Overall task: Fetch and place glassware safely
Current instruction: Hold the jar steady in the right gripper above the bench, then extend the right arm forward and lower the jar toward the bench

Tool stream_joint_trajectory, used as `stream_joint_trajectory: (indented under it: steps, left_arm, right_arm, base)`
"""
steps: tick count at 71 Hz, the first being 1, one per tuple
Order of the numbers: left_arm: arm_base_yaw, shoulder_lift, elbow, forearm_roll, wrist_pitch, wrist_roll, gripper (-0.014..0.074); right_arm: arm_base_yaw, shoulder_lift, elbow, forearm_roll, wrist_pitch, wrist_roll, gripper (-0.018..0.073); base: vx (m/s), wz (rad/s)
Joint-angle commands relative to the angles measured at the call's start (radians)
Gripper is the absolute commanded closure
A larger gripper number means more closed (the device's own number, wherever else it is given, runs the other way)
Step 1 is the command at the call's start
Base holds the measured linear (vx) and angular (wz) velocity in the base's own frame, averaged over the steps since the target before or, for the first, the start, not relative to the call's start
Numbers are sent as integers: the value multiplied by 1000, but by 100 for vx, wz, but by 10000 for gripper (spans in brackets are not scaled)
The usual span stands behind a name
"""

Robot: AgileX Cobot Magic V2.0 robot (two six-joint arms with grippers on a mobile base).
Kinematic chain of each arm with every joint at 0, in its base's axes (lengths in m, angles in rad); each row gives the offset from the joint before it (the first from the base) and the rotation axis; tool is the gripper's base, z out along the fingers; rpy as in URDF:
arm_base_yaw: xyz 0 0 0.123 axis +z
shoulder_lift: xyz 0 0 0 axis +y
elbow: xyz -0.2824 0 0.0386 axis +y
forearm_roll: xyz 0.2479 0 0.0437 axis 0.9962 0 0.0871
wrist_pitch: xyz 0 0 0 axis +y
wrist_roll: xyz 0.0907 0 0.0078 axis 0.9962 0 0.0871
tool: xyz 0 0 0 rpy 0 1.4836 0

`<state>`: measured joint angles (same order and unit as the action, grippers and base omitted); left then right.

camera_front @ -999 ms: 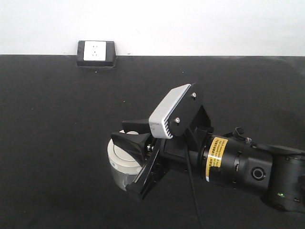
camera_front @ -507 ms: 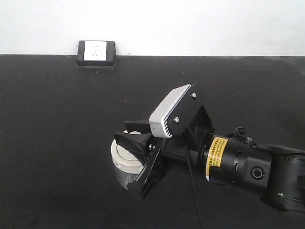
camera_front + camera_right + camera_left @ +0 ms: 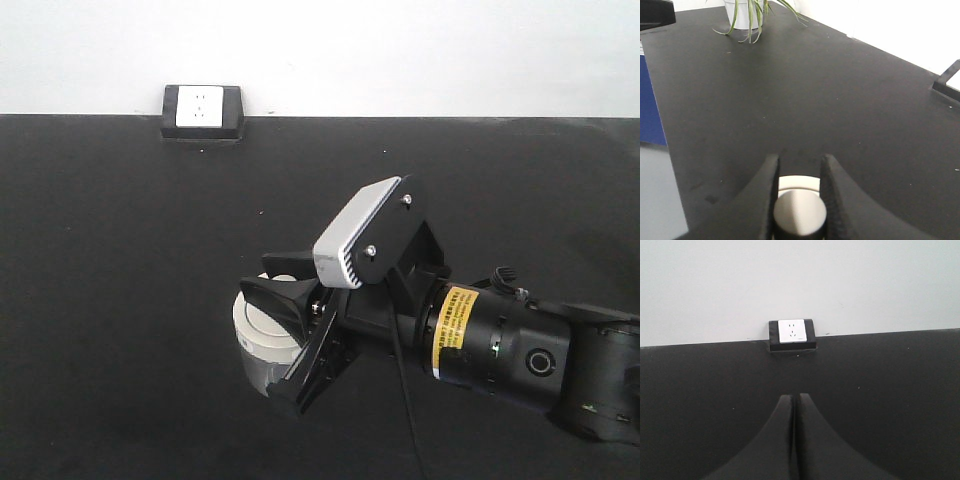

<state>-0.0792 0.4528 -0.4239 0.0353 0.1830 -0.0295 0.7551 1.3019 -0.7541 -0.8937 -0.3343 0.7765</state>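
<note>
With the right gripper (image 3: 800, 169) pinching the lid knob (image 3: 800, 215) of the glass jar (image 3: 255, 350) at the tabletop's (image 3: 120, 300) near middle, carry it slowly and level, since only the lid is held (left gripper (image 3: 795, 407), pressed together, holds nothing).

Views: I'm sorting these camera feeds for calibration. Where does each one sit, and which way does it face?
Front view: above the robot's side of the table, facing the wall; shows the right arm with the right gripper shut on the jar.
Left wrist: behind the shut left gripper, facing the socket and the wall.
Right wrist: behind the right gripper, looking along the table to a plant.
Shared: the socket in the front and left wrist views; the jar in the front and right wrist views.
</note>
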Motion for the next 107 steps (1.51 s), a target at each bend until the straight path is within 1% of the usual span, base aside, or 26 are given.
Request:
stream_joint_trajectory:
  steps: [1,25,41,48,57,64,75,84,94,107]
  left_arm:
    - [-5,10,-27,-4,-73,-7,603]
    - [-5,10,-27,-4,-73,-7,603]
    - [-5,10,-27,-4,-73,-7,603]
    - [-5,10,-27,-4,-73,-7,603]
    - [-5,10,-27,-4,-73,-7,603]
    - [-5,10,-27,-4,-73,-7,603]
    - [-5,10,-27,-4,-73,-7,603]
    - [-5,10,-27,-4,-73,-7,603]
    - [-5,10,-27,-4,-73,-7,603]
    - [-5,10,-27,-4,-73,-7,603]
  right_arm:
    - [-3,-26,-32,22,-68,-1,563]
    - [-3,-26,-32,22,-75,-1,563]
    - [-10,-26,-33,52,-75,-14,563]
    - [-40,-22,-34,54,-116,-67,560]
    - [-105,12,-56,78,-159,-74,560]
    - [-164,53,-78,75,-199,-82,560]
    - [-249,157,-112,64,-348,-88,560]
    - [-311,262,-154,13,-495,-92,560]
    - [-345,383,-218,-62,-595,-92,560]
    - [-353,499,-282,-68,-627,-111,560]
  base:
    - [0,0]
    - [0,0]
    - [0,0]
    - [0,0]
    - [0,0]
    - [0,0]
    - [0,0]
    - [0,0]
    - [0,0]
    - [0,0]
